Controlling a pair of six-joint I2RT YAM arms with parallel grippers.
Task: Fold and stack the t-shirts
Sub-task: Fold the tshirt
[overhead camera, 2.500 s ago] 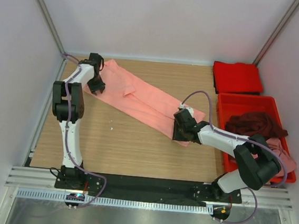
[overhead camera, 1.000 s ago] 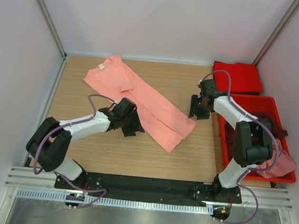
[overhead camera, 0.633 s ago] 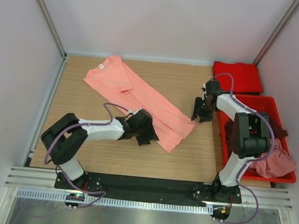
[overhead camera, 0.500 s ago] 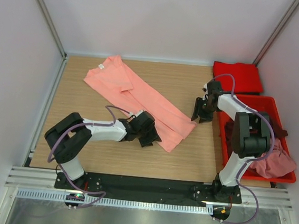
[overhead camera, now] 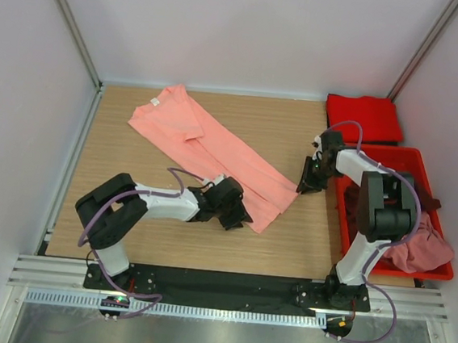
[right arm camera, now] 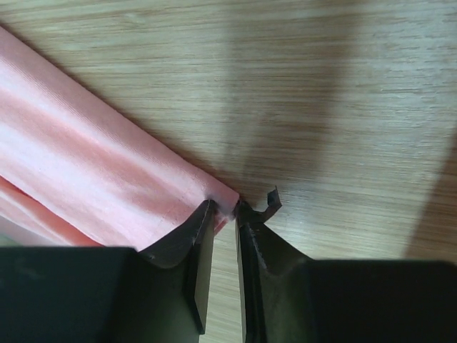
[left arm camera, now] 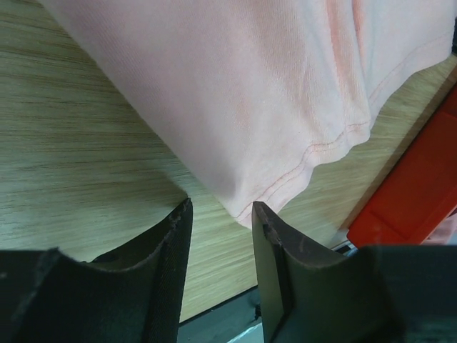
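Note:
The salmon-pink t-shirt [overhead camera: 215,150] lies folded into a long strip, running diagonally from back left to front right on the wooden table. My left gripper [overhead camera: 239,217] is low at the strip's near hem corner. In the left wrist view its jaws [left arm camera: 221,207] stand apart, with the cloth corner [left arm camera: 271,93] just at the tips. My right gripper [overhead camera: 302,187] sits at the far hem corner. In the right wrist view its jaws [right arm camera: 225,207] are nearly closed at that corner of the cloth [right arm camera: 107,171]. A bright red t-shirt [overhead camera: 364,118] lies folded at the back right.
The red bin [overhead camera: 377,150] stands at the right edge, holding a dark maroon t-shirt [overhead camera: 421,196] and a dusty pink one [overhead camera: 424,251]. The right arm reaches along the bin's left wall. The bin's corner [left arm camera: 407,193] also shows in the left wrist view. White walls enclose the table.
The left gripper slid right along the shirt's near edge to the hem corner and opened slightly. The right gripper moved slightly nearer onto the far hem corner and narrowed.

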